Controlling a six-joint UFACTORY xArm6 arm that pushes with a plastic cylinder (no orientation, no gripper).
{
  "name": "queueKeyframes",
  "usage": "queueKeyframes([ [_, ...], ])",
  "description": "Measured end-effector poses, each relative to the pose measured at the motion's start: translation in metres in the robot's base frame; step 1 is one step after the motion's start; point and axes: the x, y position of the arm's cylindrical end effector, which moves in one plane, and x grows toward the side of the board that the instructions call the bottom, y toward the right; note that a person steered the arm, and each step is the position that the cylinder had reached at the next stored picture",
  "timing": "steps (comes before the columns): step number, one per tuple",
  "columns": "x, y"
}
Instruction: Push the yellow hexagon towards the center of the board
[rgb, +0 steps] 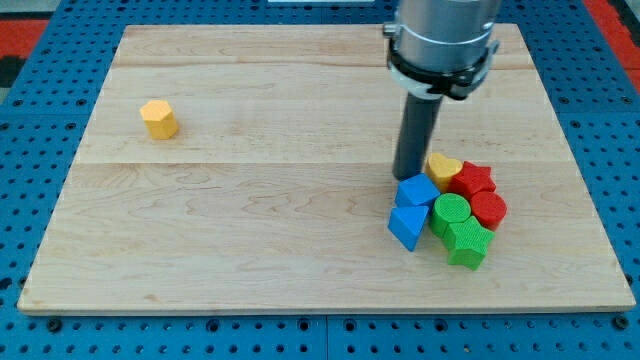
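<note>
The yellow hexagon (159, 118) sits alone on the wooden board (250, 230) at the view's left, in the upper half. My tip (408, 177) is far to the right of it, at the upper left edge of a cluster of blocks. The tip stands just above the blue cube (417, 190) and just left of the yellow heart (443, 166).
The cluster at the view's right also holds a blue triangle (407, 226), a red star (474, 180), a red cylinder (489, 209), a green cylinder (450, 211) and a green star (468, 243). The arm's grey body (443, 40) hangs over the board's top right.
</note>
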Motion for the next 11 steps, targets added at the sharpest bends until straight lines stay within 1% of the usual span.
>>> queueKeyframes([
  [1,-0.027,-0.061],
  [3,-0.102,-0.133],
  [4,-0.11,-0.213],
  [5,-0.104,-0.295],
  [6,-0.099,-0.349],
  [7,-0.051,-0.351],
  [8,-0.05,-0.301],
  [9,-0.056,-0.33],
  [11,-0.071,-0.282],
])
